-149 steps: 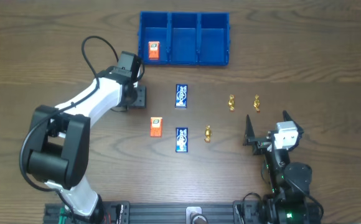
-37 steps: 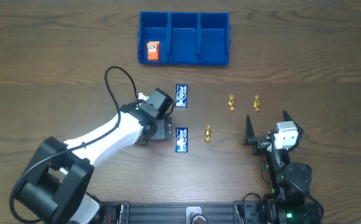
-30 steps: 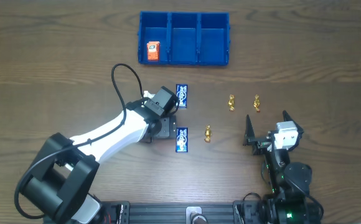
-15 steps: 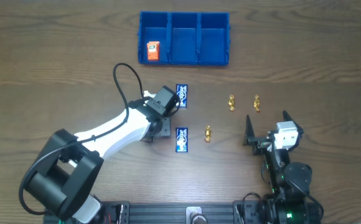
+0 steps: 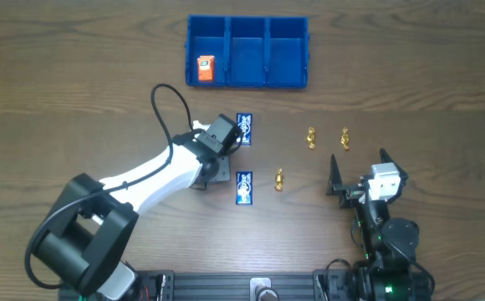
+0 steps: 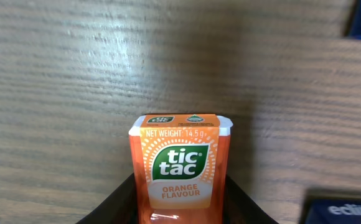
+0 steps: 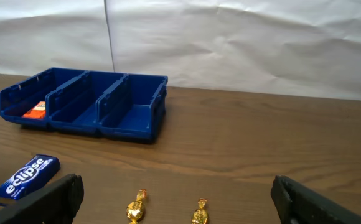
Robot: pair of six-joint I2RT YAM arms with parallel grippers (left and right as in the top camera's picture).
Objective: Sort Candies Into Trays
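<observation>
At mid-tabletop (image 5: 75,100), your left jaws are clamping an orange box (image 6: 182,171) by its two long sides, printed face up. Whether the box is touching the wood, you cannot tell. It is sitting just beside the lower blue pack (image 5: 243,187); the upper blue pack (image 5: 244,129) is lying a little beyond. Your right jaws are standing wide, holding nothing, near the right arm's base. Three gold candies (image 5: 311,138) are lying between the packs and those jaws. At the far edge, the tray (image 5: 267,50) is holding a second orange box (image 5: 206,68) in its left compartment.
</observation>
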